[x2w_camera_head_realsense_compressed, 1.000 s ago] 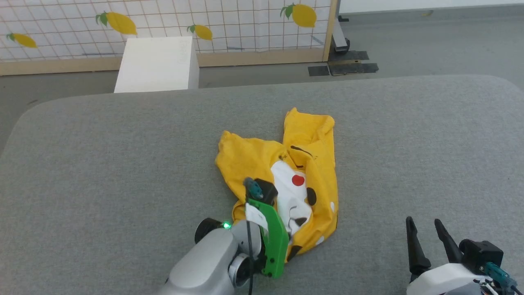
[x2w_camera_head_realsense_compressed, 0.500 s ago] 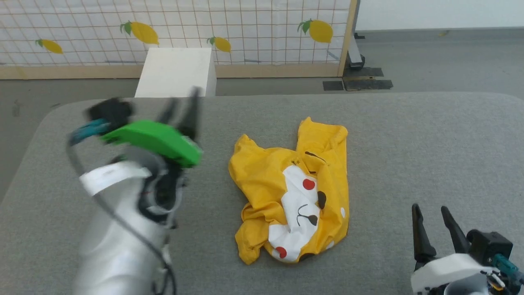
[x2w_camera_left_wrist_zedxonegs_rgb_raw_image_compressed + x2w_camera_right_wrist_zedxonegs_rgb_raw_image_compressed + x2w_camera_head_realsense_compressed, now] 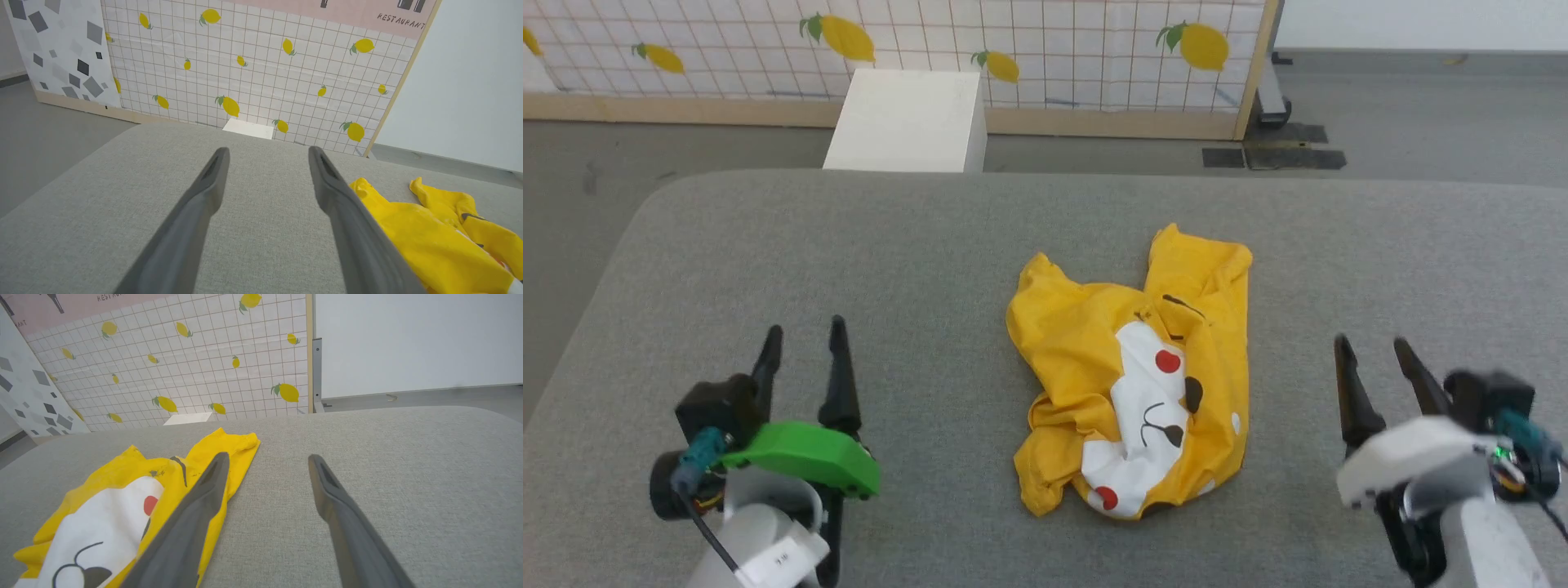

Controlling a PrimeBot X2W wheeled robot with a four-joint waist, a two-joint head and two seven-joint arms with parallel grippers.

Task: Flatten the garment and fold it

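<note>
Ready to flatten the garment (image 3: 1131, 384), bunched on the table (image 3: 849, 245).
With left claw (image 3: 805, 328) and right claw (image 3: 1370, 341) open, empty, either side, probably to grab opposite edges.

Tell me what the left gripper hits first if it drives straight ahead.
Likely nothing nearby: the left gripper points along the grey table, with the garment off to its right. Past the far edge stands a white box; depth unclear.
</note>
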